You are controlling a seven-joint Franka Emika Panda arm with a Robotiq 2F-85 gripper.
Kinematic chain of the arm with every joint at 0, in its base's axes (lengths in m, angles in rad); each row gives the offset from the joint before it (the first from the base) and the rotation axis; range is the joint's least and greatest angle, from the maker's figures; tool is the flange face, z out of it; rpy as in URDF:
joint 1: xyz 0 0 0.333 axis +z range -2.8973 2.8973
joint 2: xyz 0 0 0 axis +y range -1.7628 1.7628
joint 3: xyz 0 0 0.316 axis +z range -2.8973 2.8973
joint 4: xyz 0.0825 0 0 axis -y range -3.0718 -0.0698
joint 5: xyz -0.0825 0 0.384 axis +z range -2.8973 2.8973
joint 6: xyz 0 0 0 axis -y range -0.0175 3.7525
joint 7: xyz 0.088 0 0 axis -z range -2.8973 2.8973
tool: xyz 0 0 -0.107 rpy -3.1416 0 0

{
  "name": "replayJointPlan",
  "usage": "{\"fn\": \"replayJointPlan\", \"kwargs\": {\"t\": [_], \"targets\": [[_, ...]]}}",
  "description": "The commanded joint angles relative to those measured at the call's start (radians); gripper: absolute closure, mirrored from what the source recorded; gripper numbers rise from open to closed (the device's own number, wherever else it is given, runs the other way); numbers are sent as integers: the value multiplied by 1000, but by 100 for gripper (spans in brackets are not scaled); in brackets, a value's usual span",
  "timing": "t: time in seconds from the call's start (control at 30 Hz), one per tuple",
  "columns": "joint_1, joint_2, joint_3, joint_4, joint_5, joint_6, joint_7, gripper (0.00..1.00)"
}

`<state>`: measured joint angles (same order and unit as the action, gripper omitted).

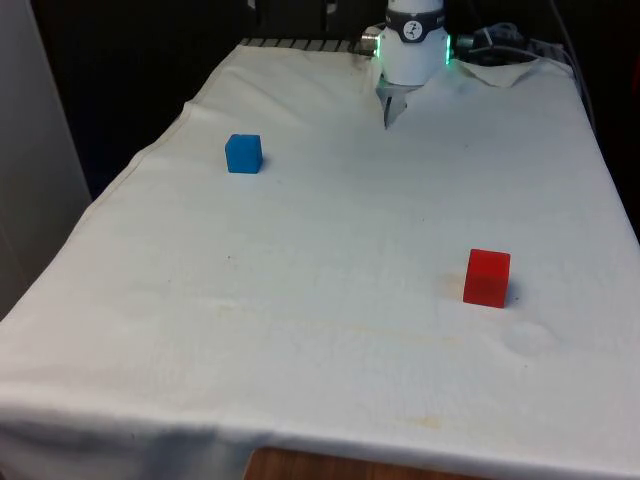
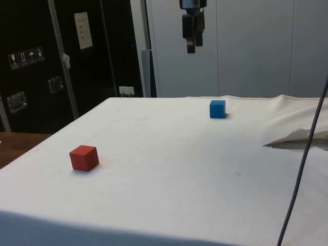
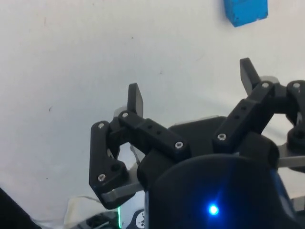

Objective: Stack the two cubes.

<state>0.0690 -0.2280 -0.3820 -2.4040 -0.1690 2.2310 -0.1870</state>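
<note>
1. My black two-finger hand [image 3: 190,86] hangs high above the far end of the worktop [image 1: 330,330], fingers spread wide, gripping nothing. In the side view it sits well above the cloth, nowhere near either cube.

2. The small blue cube [image 1: 243,153] is the nearer of the two to the hand, resting on the white cloth towards the front view's left. The wrist view catches it [image 3: 245,10] off to one side of the fingers, not between them.

3. The small red cube [image 1: 487,277] sits well apart from the blue one, near the front view's right, closer to the camera end.

4. Risks as I judge them: the hand is not lined up over either cube, so a straight descent would land on bare cloth. A finger clipping a cube's edge could shove it across the cloth. The cloth has soft wrinkles near the red cube; a base cube sitting slightly tilted could let the top one slide off on release.

5. Containers: none on the worktop; both cubes lie loose on the cloth.
</note>
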Motion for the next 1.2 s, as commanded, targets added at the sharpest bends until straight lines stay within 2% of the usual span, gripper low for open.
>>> {"fn": "replayJointPlan", "kwargs": {"t": [0.0,0.23,0.27,0.3,0.53,0.57,0.6,0.77,0.83,0.87,0.9,0.93,1.17], "targets": [[-7,-12,-8,-17,-10,23,-8,0],[-8,-30,-59,-73,-1,98,-55,0],[-4,-18,-53,-55,0,74,-48,0],[-8,-30,-59,-73,-1,98,-55,0],[-10,-41,-116,-136,1,187,-106,0],[-7,-34,-109,-125,0,170,-95,0],[-10,-39,-125,-139,2,193,-115,0],[-5,-22,-172,-148,14,215,-169,0],[-4,-17,-178,-147,17,218,-178,0],[-8,-23,-170,-145,6,205,-164,0],[-2,-4,-188,-147,24,226,-196,0],[-1,2,-192,-146,27,230,-204,0],[-4,56,-208,-148,45,270,-253,0]]}}
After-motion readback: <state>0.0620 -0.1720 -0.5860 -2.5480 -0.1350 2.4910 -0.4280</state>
